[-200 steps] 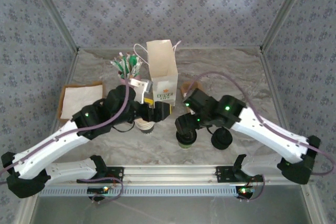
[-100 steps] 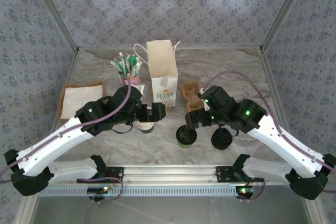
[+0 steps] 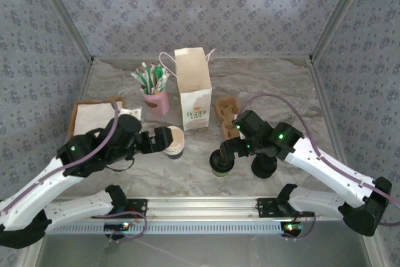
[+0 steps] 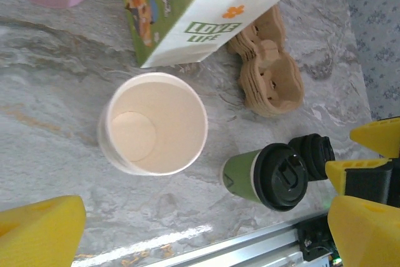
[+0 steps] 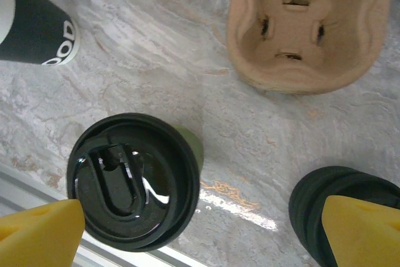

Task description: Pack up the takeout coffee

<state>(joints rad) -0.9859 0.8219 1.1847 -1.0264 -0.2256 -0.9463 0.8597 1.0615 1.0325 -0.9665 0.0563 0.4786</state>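
The right gripper (image 5: pixel 200 229) hangs with its jaws wide and empty just above the takeout coffee (image 5: pixel 133 179). From the right wrist, the cup sits off-centre between the fingers. Its black lid is close to one fingertip, while the pile of black lids (image 5: pixel 344 204) lies under the other. The jaws probably need to shift toward the cup before they can close on it alone.

The coffee stands upright with its long axis vertical, so a grasp around its side looks the likely way in. It stands close to the tabletop's (image 3: pixel 287 92) near edge, a little right of the middle, with the frame rail right beside it.

The left gripper (image 4: pixel 203 229) is also spread wide and carries nothing. It hovers by the stack of lidless cups (image 4: pixel 153 130), farther from the coffee — the right arm is plainly nearer.

The lid pile is near on the cup's right and the cup carrier (image 5: pixel 306 26) lies behind it. Bare tabletop runs between the coffee and the white bag (image 3: pixel 192 89), which stands upright toward the far edge with its mouth open upward.
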